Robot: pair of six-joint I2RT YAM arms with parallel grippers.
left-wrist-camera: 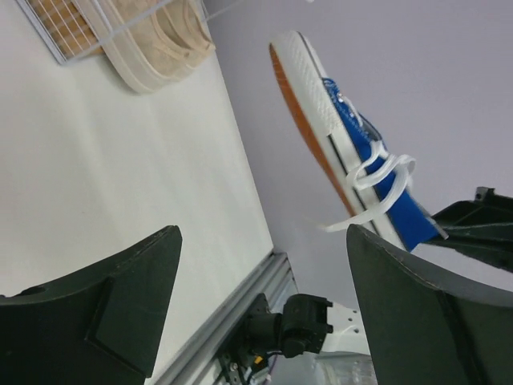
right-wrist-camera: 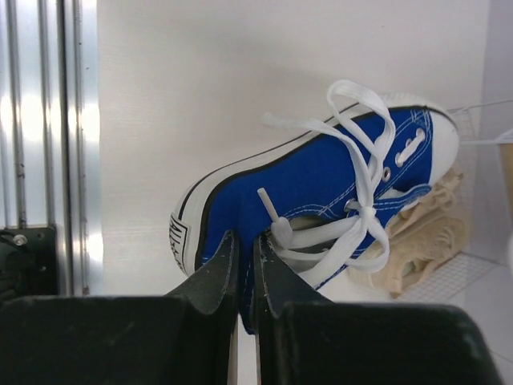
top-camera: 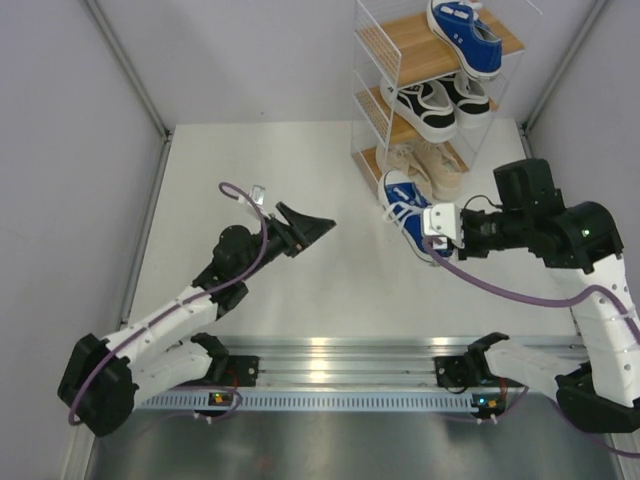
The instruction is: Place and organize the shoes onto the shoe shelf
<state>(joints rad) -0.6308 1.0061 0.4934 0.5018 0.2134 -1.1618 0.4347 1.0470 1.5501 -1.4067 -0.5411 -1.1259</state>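
Observation:
The shoe shelf (top-camera: 372,95) stands at the far right. One blue shoe (top-camera: 465,35) lies on its top tier, a black pair (top-camera: 440,103) on the middle tier and a beige pair (top-camera: 430,165) on the bottom tier. My right gripper (top-camera: 437,224) is shut on the heel-side wall of the second blue shoe (top-camera: 405,212) and holds it in front of the bottom tier. In the right wrist view the gripper (right-wrist-camera: 244,241) pinches the blue canvas (right-wrist-camera: 321,172). My left gripper (top-camera: 318,227) is open and empty at mid-table; its wrist view (left-wrist-camera: 263,241) shows the held shoe (left-wrist-camera: 353,152).
A metal rail (top-camera: 340,360) runs along the near table edge between the arm bases. Grey walls with metal posts (top-camera: 125,65) close in the table on the left, back and right. The beige pair also shows in the left wrist view (left-wrist-camera: 160,48).

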